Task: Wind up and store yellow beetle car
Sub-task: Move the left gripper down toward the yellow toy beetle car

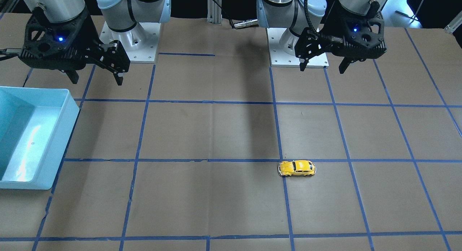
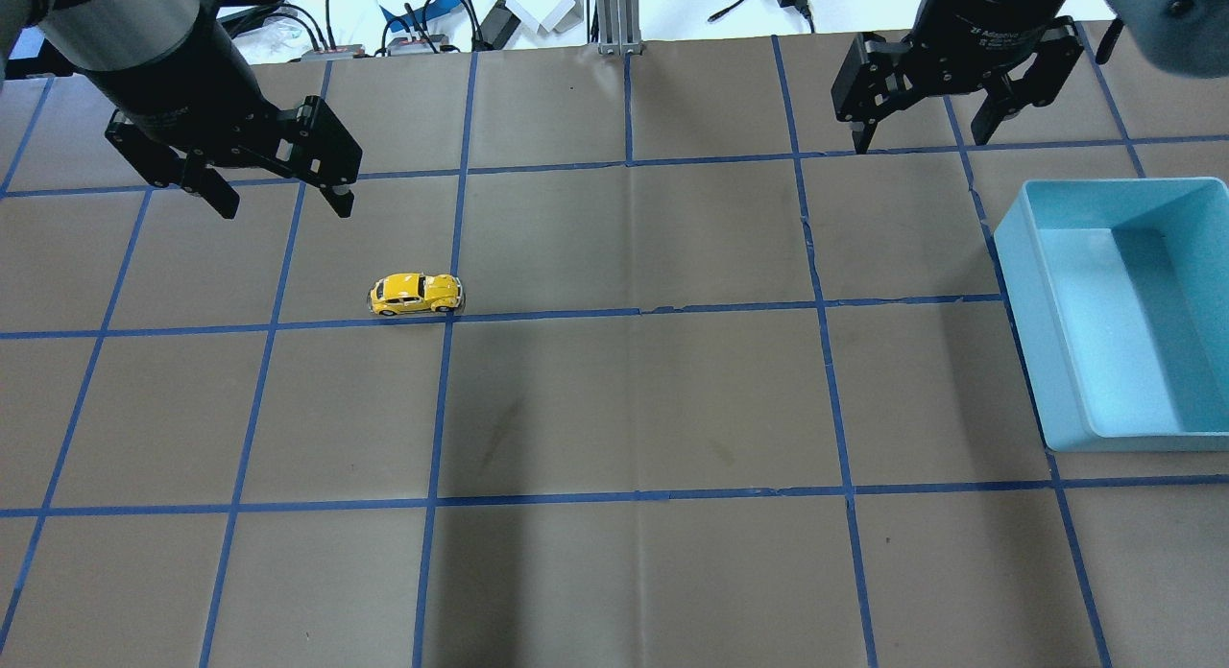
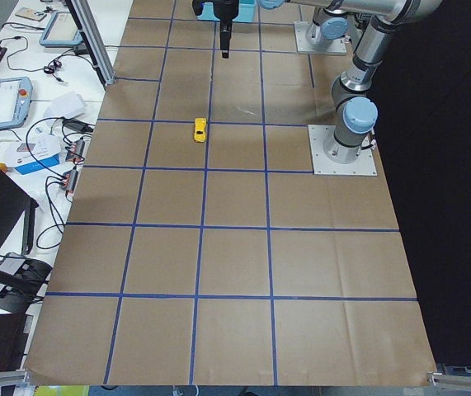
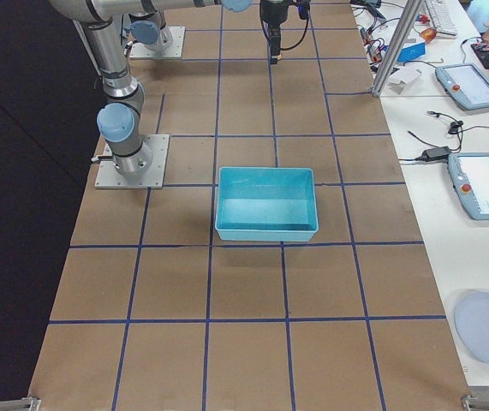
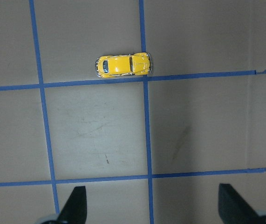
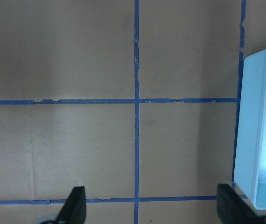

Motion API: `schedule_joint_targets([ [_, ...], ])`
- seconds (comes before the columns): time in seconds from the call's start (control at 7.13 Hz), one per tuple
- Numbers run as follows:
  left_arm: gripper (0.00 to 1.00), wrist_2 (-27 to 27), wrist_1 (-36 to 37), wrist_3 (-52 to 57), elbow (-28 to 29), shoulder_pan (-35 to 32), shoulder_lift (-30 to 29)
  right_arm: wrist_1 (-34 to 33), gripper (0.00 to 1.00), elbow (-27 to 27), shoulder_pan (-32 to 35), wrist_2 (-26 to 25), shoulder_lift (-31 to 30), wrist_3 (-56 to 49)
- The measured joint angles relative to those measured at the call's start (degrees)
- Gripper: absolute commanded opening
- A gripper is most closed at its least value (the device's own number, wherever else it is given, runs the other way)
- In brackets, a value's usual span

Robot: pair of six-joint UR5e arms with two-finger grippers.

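Note:
The yellow beetle car (image 2: pixel 417 294) stands on its wheels on the brown table by a blue tape crossing, on my left side. It also shows in the front view (image 1: pixel 296 168), the left wrist view (image 5: pixel 123 66) and the exterior left view (image 3: pixel 200 129). My left gripper (image 2: pixel 281 200) hangs open and empty above the table, behind the car; in the front view (image 1: pixel 322 66) it is near the arm's base. My right gripper (image 2: pixel 929 135) is open and empty, high at the back right; it also shows in the front view (image 1: pixel 94 79). The light blue bin (image 2: pixel 1032 265) is empty.
The bin also shows in the front view (image 1: pixel 68 117), the exterior right view (image 4: pixel 266 231) and the right wrist view (image 6: pixel 254 130). Blue tape lines grid the table. The arm bases (image 1: pixel 296 60) stand at the robot's edge. Cables and tablets lie beyond the far edge.

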Motion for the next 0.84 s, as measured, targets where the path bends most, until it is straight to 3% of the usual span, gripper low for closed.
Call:
schedule_joint_targets([
  [0.42, 1.00, -0.79, 0.27, 0.22, -2.32, -0.49, -0.46, -0.13, 1.00, -0.57, -0.72, 1.02, 0.37, 2.63],
  [0.84, 1.00, -2.70, 5.15, 2.72, -3.04, -0.43, -5.60, -0.54, 1.00, -0.05, -0.86, 1.22, 0.37, 3.51],
])
